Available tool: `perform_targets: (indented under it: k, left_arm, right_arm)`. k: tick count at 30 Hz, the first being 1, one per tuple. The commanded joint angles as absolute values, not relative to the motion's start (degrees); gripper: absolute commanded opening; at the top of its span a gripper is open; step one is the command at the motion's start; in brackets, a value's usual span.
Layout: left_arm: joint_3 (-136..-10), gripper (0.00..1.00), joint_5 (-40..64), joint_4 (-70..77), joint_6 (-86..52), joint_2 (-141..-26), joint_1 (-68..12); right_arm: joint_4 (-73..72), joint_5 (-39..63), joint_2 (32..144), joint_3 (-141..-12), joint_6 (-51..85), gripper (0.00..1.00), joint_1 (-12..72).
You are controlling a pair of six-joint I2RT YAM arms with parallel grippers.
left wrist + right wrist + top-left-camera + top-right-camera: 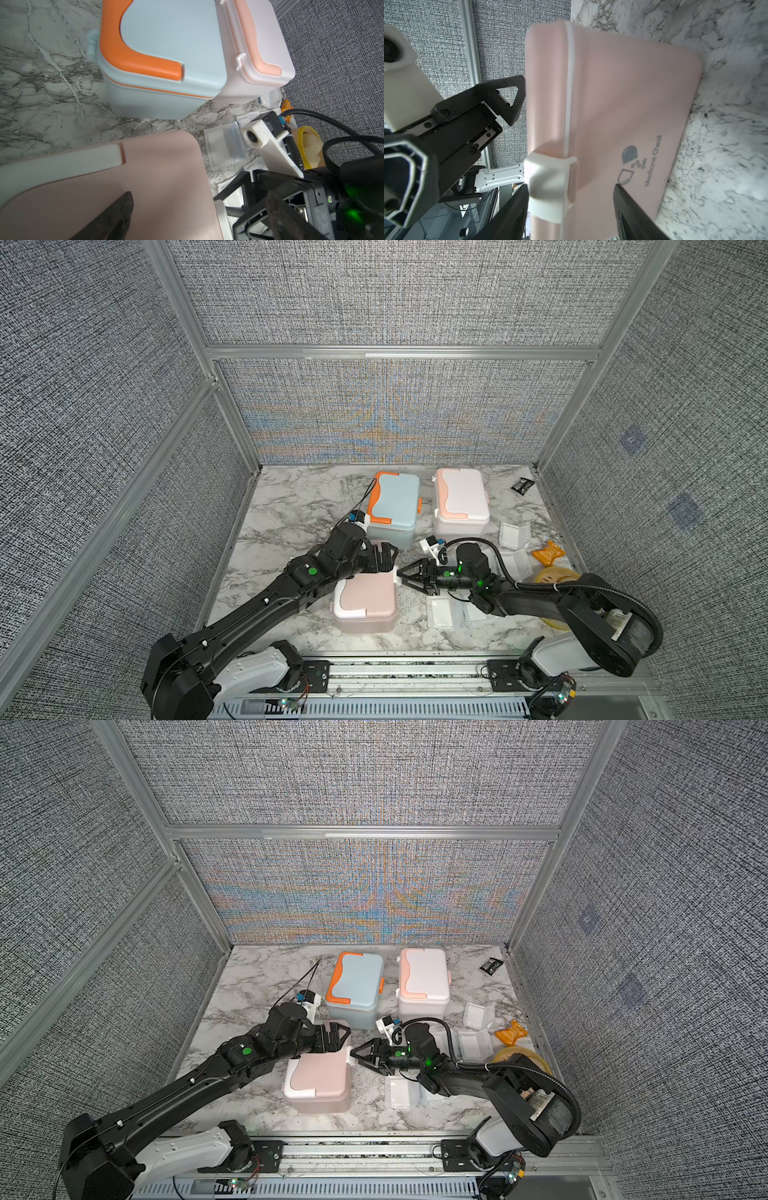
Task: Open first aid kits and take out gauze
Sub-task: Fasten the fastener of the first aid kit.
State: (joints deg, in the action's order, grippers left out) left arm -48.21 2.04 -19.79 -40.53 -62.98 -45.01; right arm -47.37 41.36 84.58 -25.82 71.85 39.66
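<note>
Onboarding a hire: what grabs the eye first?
Both grippers meet at the pink kit, front centre: the right gripper straddles its white latch, the left gripper is above it. Behind stand the blue kit and white kit, lids down; gauze packets litter the right side.

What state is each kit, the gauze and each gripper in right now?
pink kit: lid shut, white latch down
blue kit: lid shut
white kit: lid shut
gauze pads: out on the table, wrapped
right gripper: open, fingers astride the white latch
left gripper: over the pink kit, open
</note>
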Motion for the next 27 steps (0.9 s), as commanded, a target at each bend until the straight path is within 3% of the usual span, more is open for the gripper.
perform_targets:
  k: [1,10,17,27]
  left_arm:
    - [-47.7,0.99,2.4,-24.6,-40.8,-63.3,-45.0]
    - [-47.4,1.0,2.2,-24.4,-40.5,-62.9,-45.1]
    - [-47.3,1.0,2.3,-24.2,-40.7,-63.2,-45.1]
    - [-47.2,0.99,2.2,-24.3,-40.8,-62.9,-45.0]
  right_arm:
    - [-49.2,41.9,85.7,-26.2,71.7,0.65,39.6]
    - [-50.3,42.2,87.5,-25.6,72.1,0.64,39.7]
    - [-45.2,43.3,85.8,-28.2,68.9,0.8,41.0]
    - [-47.0,42.9,87.7,-27.1,69.6,0.77,41.3]
